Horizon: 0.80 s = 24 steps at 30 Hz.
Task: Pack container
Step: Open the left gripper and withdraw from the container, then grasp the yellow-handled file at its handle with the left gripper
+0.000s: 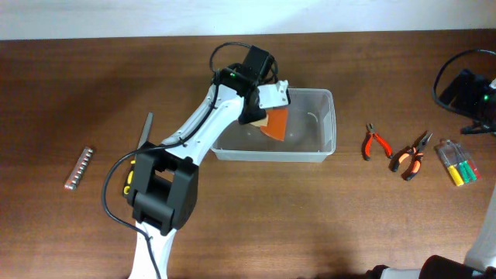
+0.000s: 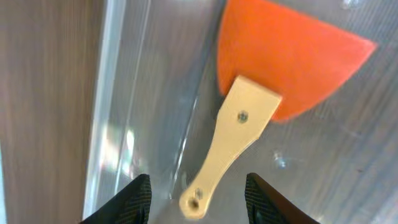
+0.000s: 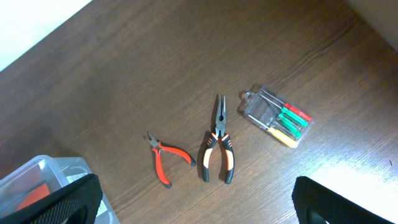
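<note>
1. The left gripper hangs over the clear plastic container, its jaws apart and gripping nothing.
2. A scraper with an orange blade and a pale wooden handle lies inside the container. The end of its handle sits below the gap between the jaws, touching neither finger.
3. The right gripper hovers above the brown table, jaws wide apart and empty.
4. Ahead of those jaws lie small red pliers, with orange-and-black needle-nose pliers just beside them. A clear case of screwdrivers lies farther to the right.
</note>
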Motion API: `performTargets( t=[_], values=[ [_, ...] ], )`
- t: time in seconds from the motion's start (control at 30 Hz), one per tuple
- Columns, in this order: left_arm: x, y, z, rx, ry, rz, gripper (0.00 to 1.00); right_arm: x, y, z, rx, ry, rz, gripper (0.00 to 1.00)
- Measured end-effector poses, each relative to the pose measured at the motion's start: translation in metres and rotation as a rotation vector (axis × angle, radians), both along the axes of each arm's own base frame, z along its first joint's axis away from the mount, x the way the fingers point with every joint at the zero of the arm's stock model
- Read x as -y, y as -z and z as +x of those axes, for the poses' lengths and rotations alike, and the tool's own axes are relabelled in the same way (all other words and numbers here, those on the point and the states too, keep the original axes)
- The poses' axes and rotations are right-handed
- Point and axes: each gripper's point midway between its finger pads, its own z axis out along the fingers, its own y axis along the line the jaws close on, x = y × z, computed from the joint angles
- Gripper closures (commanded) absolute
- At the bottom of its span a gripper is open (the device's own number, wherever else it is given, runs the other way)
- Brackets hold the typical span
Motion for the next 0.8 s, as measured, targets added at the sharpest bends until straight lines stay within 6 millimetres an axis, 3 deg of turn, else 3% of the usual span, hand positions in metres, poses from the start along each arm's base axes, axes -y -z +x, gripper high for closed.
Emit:
performTargets(
  t=[0.2, 0.27, 0.4, 0.5, 0.67, 0.8],
  values=[
    [-0.031, -0.020, -0.002, -0.030, -0.165, 0.045, 0.50, 0.000, 0.000, 0.000, 0.000, -0.001, 0.000, 0.02],
    [-0.050, -0.036, -0.006, -0.028, -0.245, 0.073, 0.35, 0.000, 0.000, 0.000, 0.000, 0.000, 0.000, 0.01],
    [-0.102, -0.073, -0.017, -0.029, -0.441, 0.096, 0.30, 0.000, 0.000, 0.000, -0.001, -0.001, 0.000, 0.01],
    [-0.156, -0.089, -0.028, -0.065, -0.660, 0.085, 0.31, 0.000, 0.000, 0.000, 0.000, 0.000, 0.000, 0.01],
    [-0.238, -0.074, -0.046, -0.195, -1.000, 0.029, 0.32, 0.000, 0.000, 0.000, 0.000, 0.000, 0.000, 0.01],
    [-0.281, -0.048, -0.064, -0.298, -1.152, 0.006, 0.32, 0.000, 0.000, 0.000, 0.000, 0.000, 0.000, 0.01]
  ],
)
